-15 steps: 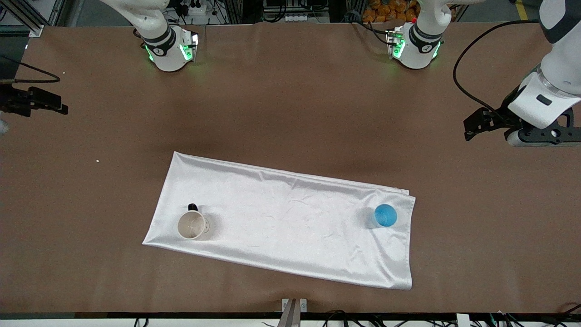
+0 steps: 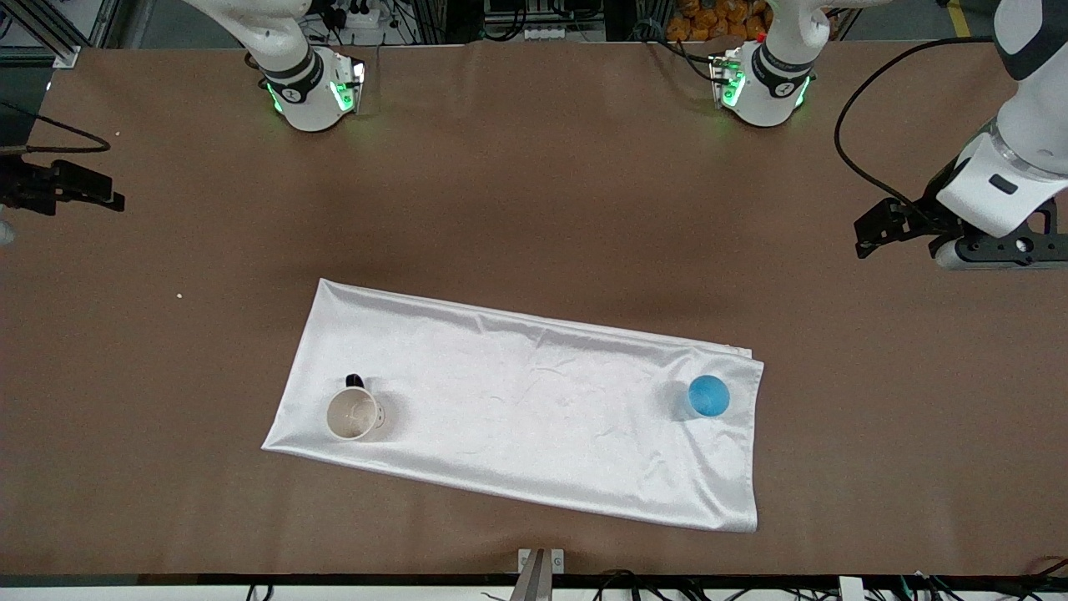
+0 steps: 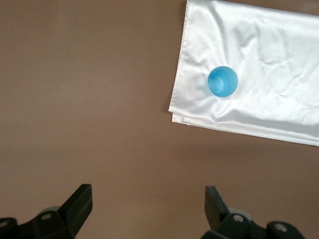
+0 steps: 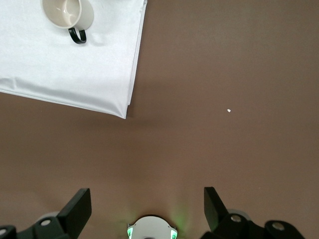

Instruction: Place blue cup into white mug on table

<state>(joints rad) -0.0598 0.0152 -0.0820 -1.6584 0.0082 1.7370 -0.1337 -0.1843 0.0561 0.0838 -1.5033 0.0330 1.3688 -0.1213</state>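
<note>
The blue cup (image 2: pixel 708 396) stands on a shiny white cloth (image 2: pixel 517 401), near the cloth's corner toward the left arm's end of the table (image 2: pixel 534 209). It also shows in the left wrist view (image 3: pixel 222 81). The white mug (image 2: pixel 354 413) stands upright on the cloth's other end, its black handle pointing toward the robots; the right wrist view shows it too (image 4: pixel 67 14). My left gripper (image 3: pixel 148 200) is open and empty, up over bare table well away from the cup (image 2: pixel 993 246). My right gripper (image 4: pixel 147 201) is open and empty, over bare table at the right arm's end (image 2: pixel 50 188).
The cloth lies slanted across the middle of the table, with a folded edge by the cup. Both arm bases (image 2: pixel 313 92) (image 2: pixel 763 83) stand along the table's edge by the robots. A small white crumb (image 2: pixel 179 295) lies on the bare brown table.
My left gripper has not moved. The cup, the mug and the right arm have not moved.
</note>
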